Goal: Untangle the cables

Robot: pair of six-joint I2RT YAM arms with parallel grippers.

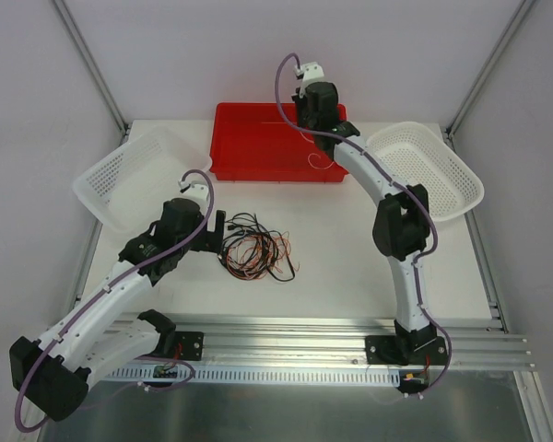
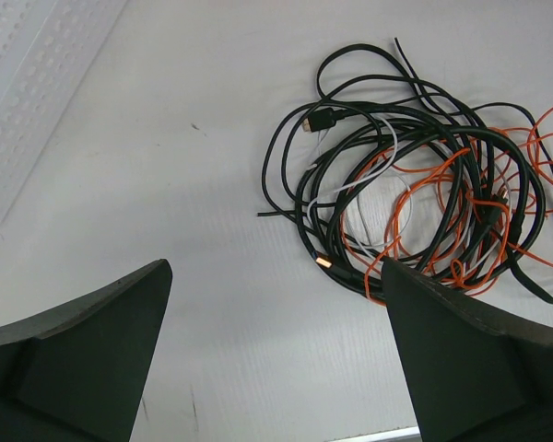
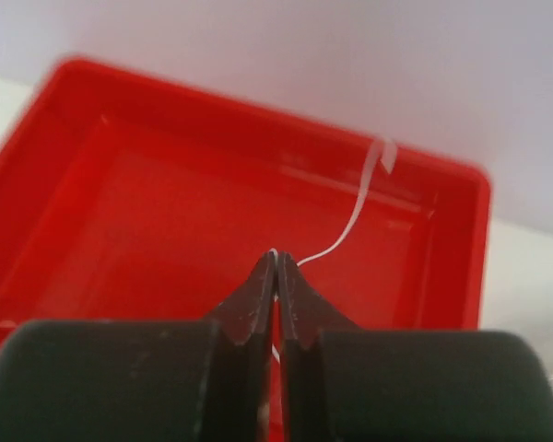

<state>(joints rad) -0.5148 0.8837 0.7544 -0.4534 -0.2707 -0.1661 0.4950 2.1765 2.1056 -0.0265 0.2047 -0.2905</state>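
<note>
The cables (image 1: 253, 250) lie in a loose tangle of black, orange and white wires on the white table in front of the red tray. In the left wrist view the cables (image 2: 415, 175) fill the upper right. My left gripper (image 1: 217, 224) hovers just left of the tangle. The left gripper (image 2: 276, 276) is open, with bare table between its fingers. My right gripper (image 1: 317, 109) is raised over the red tray (image 1: 240, 168). Seen from the wrist, the right gripper (image 3: 276, 253) is shut on a thin white cable (image 3: 350, 216), which curves up to the right above the tray's floor.
A white mesh basket (image 1: 120, 180) sits tilted at the table's back left and another basket (image 1: 442, 170) at the back right. The red tray (image 3: 74, 78) stands against the back wall. An aluminium rail (image 1: 304, 336) runs along the near edge.
</note>
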